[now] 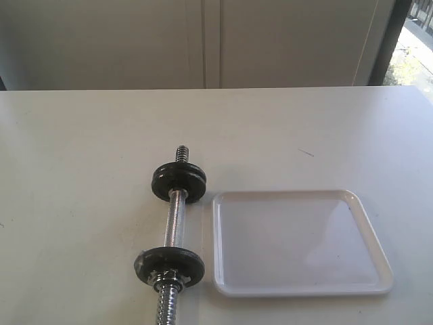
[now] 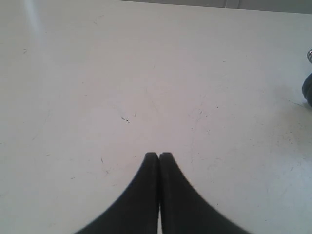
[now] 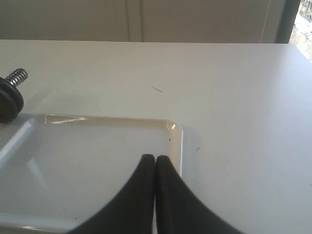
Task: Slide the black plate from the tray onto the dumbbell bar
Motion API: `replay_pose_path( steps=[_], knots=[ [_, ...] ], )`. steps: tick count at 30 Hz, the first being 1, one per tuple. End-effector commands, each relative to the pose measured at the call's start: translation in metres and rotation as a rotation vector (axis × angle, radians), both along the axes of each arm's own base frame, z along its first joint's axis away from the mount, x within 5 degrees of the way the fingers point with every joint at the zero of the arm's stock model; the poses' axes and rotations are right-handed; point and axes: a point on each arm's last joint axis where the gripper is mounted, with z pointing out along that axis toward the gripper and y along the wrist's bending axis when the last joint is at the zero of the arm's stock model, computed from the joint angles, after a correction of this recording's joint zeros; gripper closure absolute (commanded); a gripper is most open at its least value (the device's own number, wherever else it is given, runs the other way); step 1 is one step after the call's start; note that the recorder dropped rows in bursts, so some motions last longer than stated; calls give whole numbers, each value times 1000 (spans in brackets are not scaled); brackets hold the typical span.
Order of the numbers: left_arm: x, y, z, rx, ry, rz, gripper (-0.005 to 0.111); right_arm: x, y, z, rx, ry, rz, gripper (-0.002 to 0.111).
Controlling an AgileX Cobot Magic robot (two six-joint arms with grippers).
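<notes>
We saw the left matte black two-fingered claw (image 2: pixel 159 155) and the right matte black two-fingered claw (image 3: pixel 155 157): smooth curved fingers (image 2: pixel 136 200), broad at the base, tapering to rounded tips.

I find all three views brightly daylit and slightly soft, with a blown-out window (image 1: pixel 414 40) strip far beyond the right gripper (image 3: pixel 155 157), off to its right. Glare glints on the tray (image 3: pixel 176 141) rim just ahead of that gripper's tips. Both it and the left gripper (image 2: pixel 159 155) read as black, blurred silhouettes, and the table (image 2: pixel 97 73) ahead of the left one looks washed out.
</notes>
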Motion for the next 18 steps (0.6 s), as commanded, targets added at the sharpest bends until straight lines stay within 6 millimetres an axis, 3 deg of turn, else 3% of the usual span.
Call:
replay_pose_path(
  steps=[1, 18],
  knots=[
    [0, 0, 0, -10, -4, 2, 107, 0, 0, -2, 6, 3, -5, 108],
    [0, 0, 0, -10, -4, 2, 107, 1, -7, -2, 7, 2, -135, 108]
  ],
)
